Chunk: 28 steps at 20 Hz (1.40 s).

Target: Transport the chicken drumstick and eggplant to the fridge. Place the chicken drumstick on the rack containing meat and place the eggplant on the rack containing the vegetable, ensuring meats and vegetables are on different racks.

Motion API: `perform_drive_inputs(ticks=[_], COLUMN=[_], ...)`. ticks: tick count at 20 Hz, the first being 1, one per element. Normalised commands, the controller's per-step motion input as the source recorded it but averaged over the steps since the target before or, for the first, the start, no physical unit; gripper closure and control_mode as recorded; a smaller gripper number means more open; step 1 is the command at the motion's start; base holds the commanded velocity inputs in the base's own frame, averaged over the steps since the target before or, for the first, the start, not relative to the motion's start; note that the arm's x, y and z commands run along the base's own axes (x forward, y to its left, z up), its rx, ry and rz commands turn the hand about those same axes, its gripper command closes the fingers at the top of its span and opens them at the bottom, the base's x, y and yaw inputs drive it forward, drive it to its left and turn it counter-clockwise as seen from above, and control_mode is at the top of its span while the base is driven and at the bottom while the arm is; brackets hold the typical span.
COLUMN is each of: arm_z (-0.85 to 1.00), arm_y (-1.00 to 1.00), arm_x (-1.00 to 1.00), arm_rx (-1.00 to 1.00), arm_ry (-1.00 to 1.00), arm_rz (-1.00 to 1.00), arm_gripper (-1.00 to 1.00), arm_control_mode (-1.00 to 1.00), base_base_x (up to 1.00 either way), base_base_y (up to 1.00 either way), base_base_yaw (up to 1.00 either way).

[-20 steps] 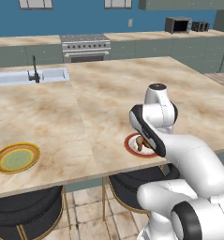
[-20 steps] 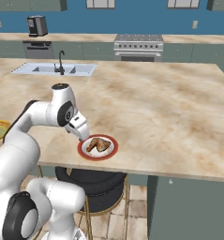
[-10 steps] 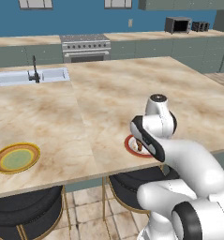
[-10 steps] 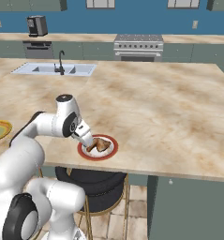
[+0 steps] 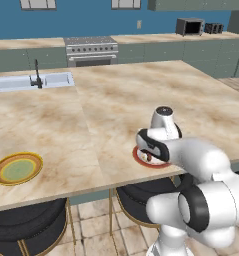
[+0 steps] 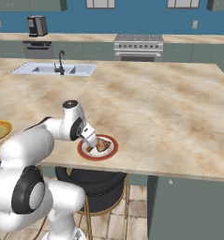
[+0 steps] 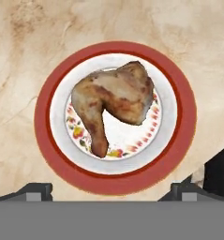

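The chicken drumstick (image 7: 114,98), golden-brown, lies on a white plate with a red rim (image 7: 43,117) near the front edge of the island counter. My gripper (image 7: 112,191) hangs open just above it and points straight down, one dark fingertip (image 7: 36,190) on each side of the plate's near rim, with nothing between them. From the right base view the drumstick (image 6: 103,144) and the plate (image 6: 108,153) sit right beside the lowered gripper (image 6: 90,141). In the left base view my arm hides most of the plate (image 5: 139,156). The eggplant and the fridge are out of view.
A yellow plate (image 5: 17,168) sits at the counter's front left. The sink with its faucet (image 5: 35,80) is at the far left, and a stove (image 6: 138,46) stands against the back wall. Dark round stools (image 6: 92,180) stand under the counter's front edge.
The arm has bent down and forward, bringing the hand lower over the red-rimmed plate. The jaws have stayed open, and the drumstick has not moved.
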Motion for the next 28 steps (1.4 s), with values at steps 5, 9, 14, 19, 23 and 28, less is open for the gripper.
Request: perform_drive_inputs(ticks=[5, 9, 14, 19, 23, 28], arm_z=[-0.29, -0.35, -0.32, -0.24, -0.27, -0.3], arm_y=[0.0, 0.0, 0.0, -0.04, 0.0, 0.0], arm_x=[0.55, 0.46, 0.39, 0.16, 0.04, 0.05], arm_rx=[0.0, 0.0, 0.0, 0.0, 0.0, 0.0], arm_ry=[0.01, 0.04, 0.07, 0.07, 0.08, 0.07], arm_rz=[0.0, 0.0, 0.0, 0.0, 0.0, 0.0], arm_gripper=[-1.0, -1.0, -1.0, -1.0, -1.0, -1.0], arm_control_mode=[-1.0, -1.0, -1.0, -1.0, -1.0, -1.0], base_base_x=[0.0, 0.0, 0.0, 0.0, 0.0, 0.0], base_base_y=[0.0, 0.0, 0.0, 0.0, 0.0, 0.0], base_base_yaw=[0.0, 0.0, 0.0, 0.0, 0.0, 0.0])
